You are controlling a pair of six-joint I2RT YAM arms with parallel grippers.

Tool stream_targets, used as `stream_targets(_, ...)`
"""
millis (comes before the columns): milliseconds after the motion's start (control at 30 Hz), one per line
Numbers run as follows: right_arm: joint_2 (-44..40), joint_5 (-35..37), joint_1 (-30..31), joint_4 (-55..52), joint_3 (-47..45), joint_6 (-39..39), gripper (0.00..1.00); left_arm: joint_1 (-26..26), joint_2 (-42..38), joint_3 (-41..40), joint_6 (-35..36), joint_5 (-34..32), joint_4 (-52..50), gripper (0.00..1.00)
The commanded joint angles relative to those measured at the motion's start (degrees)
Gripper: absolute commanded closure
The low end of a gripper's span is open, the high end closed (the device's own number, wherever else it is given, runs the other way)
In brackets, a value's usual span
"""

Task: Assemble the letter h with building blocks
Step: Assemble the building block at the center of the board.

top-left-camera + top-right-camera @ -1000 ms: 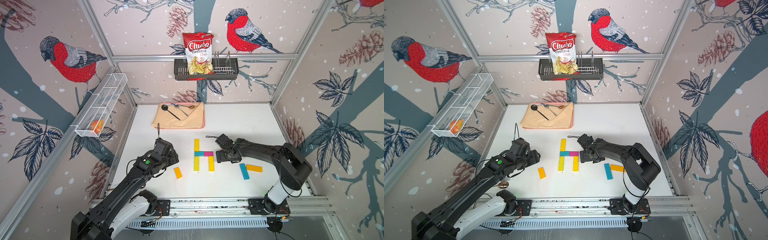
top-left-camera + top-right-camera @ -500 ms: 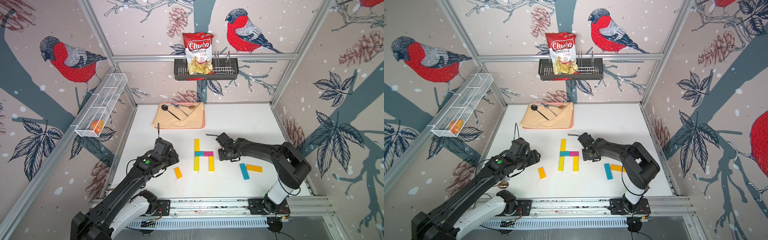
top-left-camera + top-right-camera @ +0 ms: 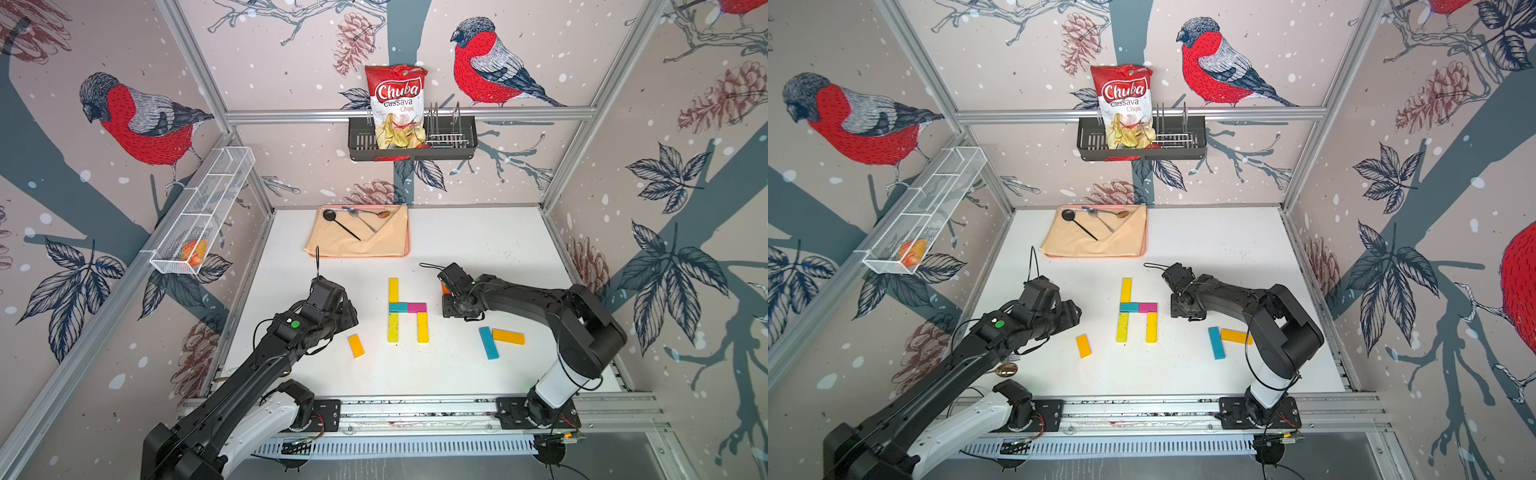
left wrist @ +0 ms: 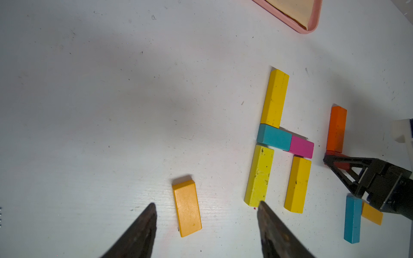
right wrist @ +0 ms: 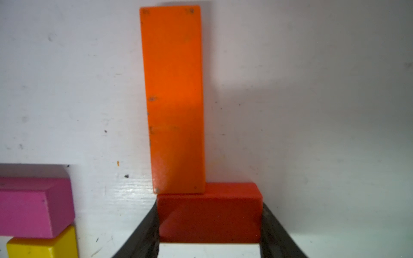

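right pincer (image 5: 210, 207): clamped on the short ends of the red block (image 5: 207, 223), low over the surface (image 3: 478, 241)
red block: lies flat, one long side touching the end of the orange block (image 5: 174, 98); near the magenta block (image 3: 417, 307) but apart from it
left pincer (image 4: 206, 203): jaws apart, empty, above the short amber block (image 4: 186, 208)
h: upper yellow block (image 3: 393, 289), teal block (image 3: 398, 307) and lower yellow block (image 3: 392, 327) form the stem; the magenta block is the bar and the yellow leg (image 3: 422, 327) hangs below it; already reads as an h
step, judged: working on the red block; destination unclear
do it well: if the red block is to be moved away, lift straight up before any sideways move so the orange block isn't dragged; keep the grip square; stay off the magenta block, since a nudge would break the bar
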Motion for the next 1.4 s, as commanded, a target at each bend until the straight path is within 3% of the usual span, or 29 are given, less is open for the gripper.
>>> stream_targets(0,0.1,-0.1,0.1,-4.8,0.1,1.0,0.57,0.1,-0.3,-0.2,0.5,-0.5,0.5,0.3)
stream_targets(300,1.0,-0.6,0.3,-3.5,0.6,0.1,0.52,0.1,-0.4,-0.4,0.5,-0.5,0.5,0.3)
stream_targets(733,3.4,-1.2,0.4,-2.7,2.5,-1.7,0.53,0.1,0.0,-0.4,0.5,-0.3,0.7,0.3)
stream_targets(767,3.3,-1.2,0.4,-2.7,2.4,-1.5,0.51,0.1,0.1,-0.4,0.5,-0.3,0.7,0.3)
stream_targets(900,2.5,-0.8,0.5,-3.0,1.9,-1.2,0.26,0.1,0.3,-0.4,0.5,-0.2,0.8,0.3)
stream_targets(967,1.9,-0.4,0.5,-3.4,2.2,-1.1,0.2,0.1,0.3,-0.2,0.6,-0.2,0.8,0.3)
stream_targets(1367,0.8,0.2,0.0,-4.8,3.7,-1.3,0.16,0.1,0.2,0.0,0.4,-0.1,0.7,0.3)
